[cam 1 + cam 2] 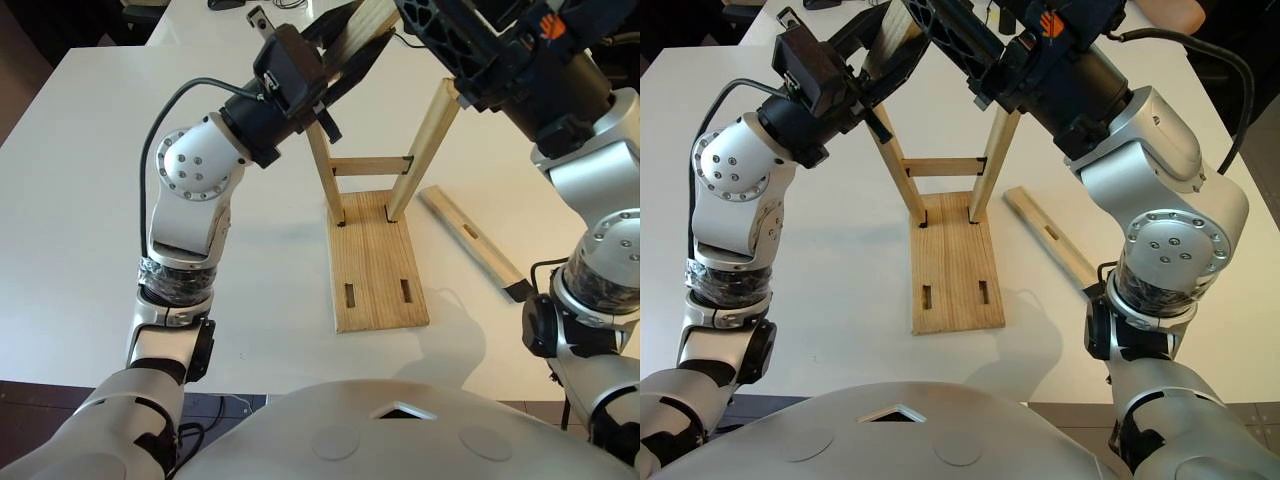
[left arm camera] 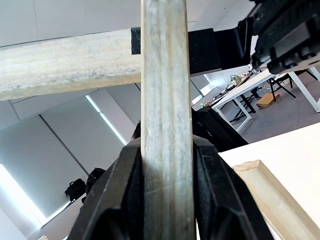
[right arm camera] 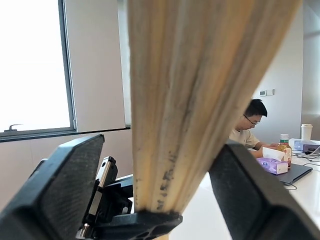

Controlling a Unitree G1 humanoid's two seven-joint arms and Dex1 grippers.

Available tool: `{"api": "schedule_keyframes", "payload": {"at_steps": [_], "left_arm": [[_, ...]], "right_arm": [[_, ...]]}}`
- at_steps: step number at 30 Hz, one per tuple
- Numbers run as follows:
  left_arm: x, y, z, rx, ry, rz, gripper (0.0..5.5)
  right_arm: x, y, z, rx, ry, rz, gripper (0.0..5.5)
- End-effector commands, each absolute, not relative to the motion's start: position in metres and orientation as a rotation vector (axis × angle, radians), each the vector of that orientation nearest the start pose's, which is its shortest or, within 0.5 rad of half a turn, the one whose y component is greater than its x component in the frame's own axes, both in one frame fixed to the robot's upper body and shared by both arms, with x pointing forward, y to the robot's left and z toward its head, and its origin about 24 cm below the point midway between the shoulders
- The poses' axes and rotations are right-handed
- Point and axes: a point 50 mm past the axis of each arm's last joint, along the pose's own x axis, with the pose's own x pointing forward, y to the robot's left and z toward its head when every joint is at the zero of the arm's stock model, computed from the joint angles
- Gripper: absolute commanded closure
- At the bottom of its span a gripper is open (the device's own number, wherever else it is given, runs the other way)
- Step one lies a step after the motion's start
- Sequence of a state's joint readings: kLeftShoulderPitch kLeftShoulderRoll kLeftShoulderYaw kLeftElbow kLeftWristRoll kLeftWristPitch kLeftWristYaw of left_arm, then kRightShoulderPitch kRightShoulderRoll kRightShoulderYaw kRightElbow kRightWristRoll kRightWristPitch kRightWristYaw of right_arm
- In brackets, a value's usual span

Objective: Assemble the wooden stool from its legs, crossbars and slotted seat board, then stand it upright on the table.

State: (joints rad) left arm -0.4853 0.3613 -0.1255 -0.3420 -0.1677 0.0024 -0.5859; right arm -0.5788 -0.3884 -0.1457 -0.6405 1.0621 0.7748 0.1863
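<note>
While L claw (image 2: pixel 167 200) clamps wood bar (image 2: pixel 167 90), R claw (image 3: pixel 165 145) straddles stool leg (image 1: pixel 425 140), grip unclear.

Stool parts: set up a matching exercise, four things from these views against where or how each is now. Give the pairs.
Things:
1. seat board
2. crossbar
3. loose bar
4. left gripper

States:
A. shut on a wooden piece
B. lying on the table, to the robot's right of the board
C. flat on the table, legs standing at its far end
D. spanning between the two legs

Pairs: 1-C, 2-D, 3-B, 4-A.
</note>
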Motion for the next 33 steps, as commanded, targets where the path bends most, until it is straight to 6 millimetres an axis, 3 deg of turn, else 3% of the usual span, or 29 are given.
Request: {"api": "schedule_keyframes", "payload": {"at_steps": [1, 10, 22, 23, 28, 33], "left_arm": [[0.263, 0.102, 0.227, 0.43, -0.703, -0.863, 4.42], [0.265, 0.103, 0.224, 0.438, -0.69, -0.868, 4.42], [0.267, 0.103, 0.224, 0.418, -0.669, -0.865, 4.42], [0.267, 0.103, 0.222, 0.42, -0.646, -0.876, 4.06], [0.272, 0.108, 0.216, 0.44, -0.6, -0.863, 3.32], [0.279, 0.119, 0.22, 0.441, -0.585, -0.797, 2.56]], "right_arm": [[0.237, -0.115, 0.273, 0.195, -0.386, 0.95, 1.98], [0.237, -0.112, 0.269, 0.157, -0.384, 0.955, 3.28], [0.236, -0.113, 0.267, 0.103, -0.403, 0.935, 3.36], [0.235, -0.113, 0.267, 0.099, -0.406, 0.932, 3.36], [0.237, -0.116, 0.269, 0.067, -0.423, 0.901, 3.43], [0.243, -0.136, 0.281, 0.044, -0.465, 0.808, 3.43]]}}
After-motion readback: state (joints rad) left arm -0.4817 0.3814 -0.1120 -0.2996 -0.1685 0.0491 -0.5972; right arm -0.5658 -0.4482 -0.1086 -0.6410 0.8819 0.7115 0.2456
